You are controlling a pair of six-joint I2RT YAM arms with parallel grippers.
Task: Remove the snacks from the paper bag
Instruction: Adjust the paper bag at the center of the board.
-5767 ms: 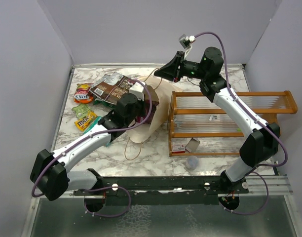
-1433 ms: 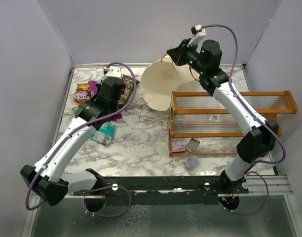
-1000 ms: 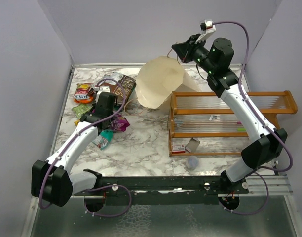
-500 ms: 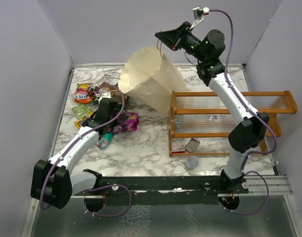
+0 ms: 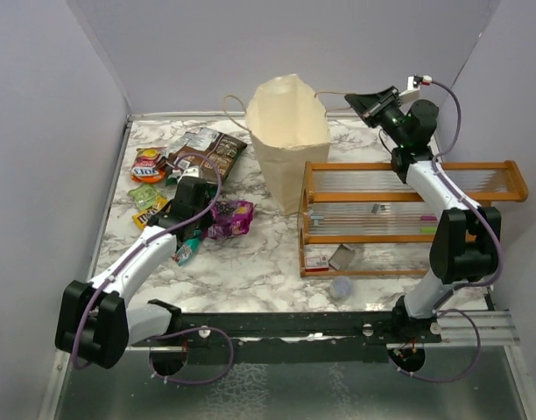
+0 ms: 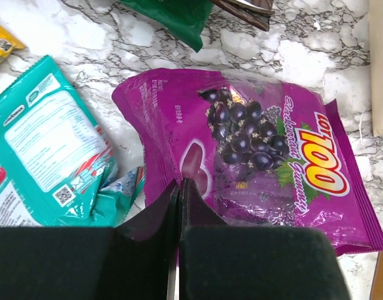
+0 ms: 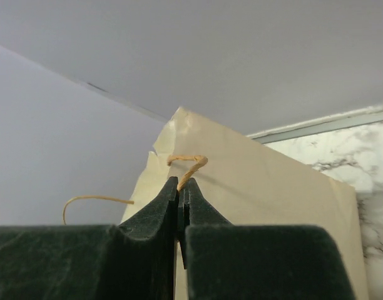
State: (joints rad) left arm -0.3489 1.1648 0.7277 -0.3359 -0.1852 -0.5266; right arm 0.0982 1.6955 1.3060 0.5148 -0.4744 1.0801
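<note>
Top cam high at near side, looking down on whole worktop. Left wrist close over purple packet, right wrist close on paper bag; top shares both.

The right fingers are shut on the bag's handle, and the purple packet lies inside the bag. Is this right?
Not quite. The purple packet is held by the left fingers, outside the bag, as the left wrist view shows. The right fingers are indeed shut on the handle.

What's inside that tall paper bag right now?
Looking down into the upright paper bag, only pale paper shows; no packet is visible. Its bottom is hidden by its own walls, so I cannot tell whether it is empty.
</note>
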